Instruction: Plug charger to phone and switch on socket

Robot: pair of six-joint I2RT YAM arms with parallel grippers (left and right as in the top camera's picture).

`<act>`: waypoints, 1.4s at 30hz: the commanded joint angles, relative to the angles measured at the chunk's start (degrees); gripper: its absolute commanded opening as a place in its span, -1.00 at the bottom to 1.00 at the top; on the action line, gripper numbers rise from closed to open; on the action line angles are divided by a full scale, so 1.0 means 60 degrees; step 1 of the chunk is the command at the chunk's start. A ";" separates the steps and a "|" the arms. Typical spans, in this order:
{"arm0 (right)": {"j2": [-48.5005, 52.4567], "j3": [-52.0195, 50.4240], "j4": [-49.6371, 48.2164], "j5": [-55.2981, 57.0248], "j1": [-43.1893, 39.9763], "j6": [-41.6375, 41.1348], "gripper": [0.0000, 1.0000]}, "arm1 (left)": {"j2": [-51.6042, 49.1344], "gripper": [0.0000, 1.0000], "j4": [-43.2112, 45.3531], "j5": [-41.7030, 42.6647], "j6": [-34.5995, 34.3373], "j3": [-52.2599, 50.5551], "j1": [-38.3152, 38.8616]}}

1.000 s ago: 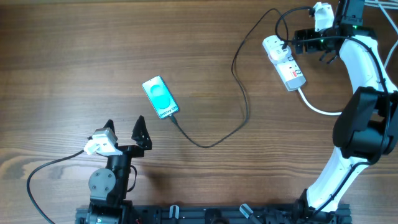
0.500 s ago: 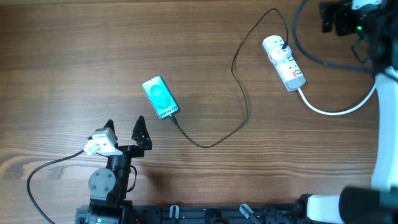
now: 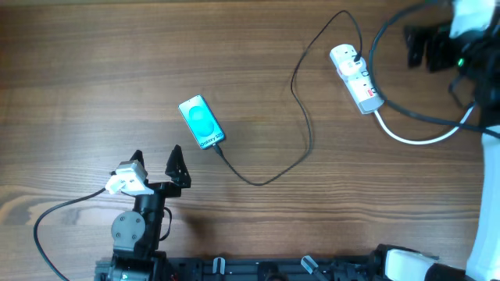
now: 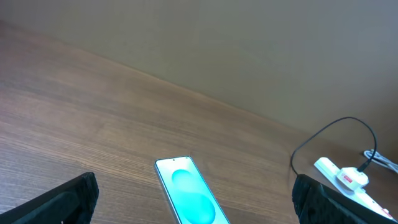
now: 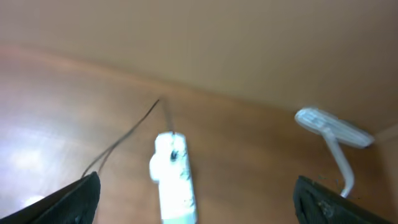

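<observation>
Right gripper (image 3: 418, 47) hangs wide, empty, just right of the socket (image 3: 356, 78); I'd press with 1 fingertip squarely, so nothing skids. Left gripper (image 3: 156, 162) wide too.

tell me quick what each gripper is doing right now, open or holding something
left gripper: open, holding nothing.
right gripper: open, holding nothing, off to the side of the socket and not touching it.
</observation>
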State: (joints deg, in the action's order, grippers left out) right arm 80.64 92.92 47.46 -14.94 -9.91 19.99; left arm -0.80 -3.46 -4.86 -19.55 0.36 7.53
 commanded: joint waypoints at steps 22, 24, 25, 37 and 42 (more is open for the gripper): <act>-0.3854 -1.4626 -1.2797 0.0146 0.0561 -0.4645 0.99 | 0.0080 1.00 -0.0036 -0.0168 0.0222 -0.0007 -0.0044; -0.4197 -1.5041 -1.2794 0.0138 0.0652 -0.4652 0.99 | 0.0080 1.00 -0.0036 -0.0168 0.0222 -0.0007 -0.0044; -0.4335 -1.5245 -1.2797 0.0131 0.0681 -0.4663 0.99 | 0.0080 1.00 -0.0036 -0.0168 0.0222 -0.0007 -0.0044; -0.6914 -1.5442 -0.9708 0.0255 0.0954 -0.4462 1.00 | 0.0080 1.00 -0.0036 -0.0168 0.0222 -0.0007 -0.0044; -0.8819 -1.5442 -0.8302 0.0514 0.1439 -0.4040 0.99 | 0.0080 1.00 -0.0036 -0.0168 0.0222 -0.0007 -0.0044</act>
State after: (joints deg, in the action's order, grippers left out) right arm 34.65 0.36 -5.65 -14.00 -2.92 -6.33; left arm -0.80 -3.44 -4.89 -19.31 0.38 7.53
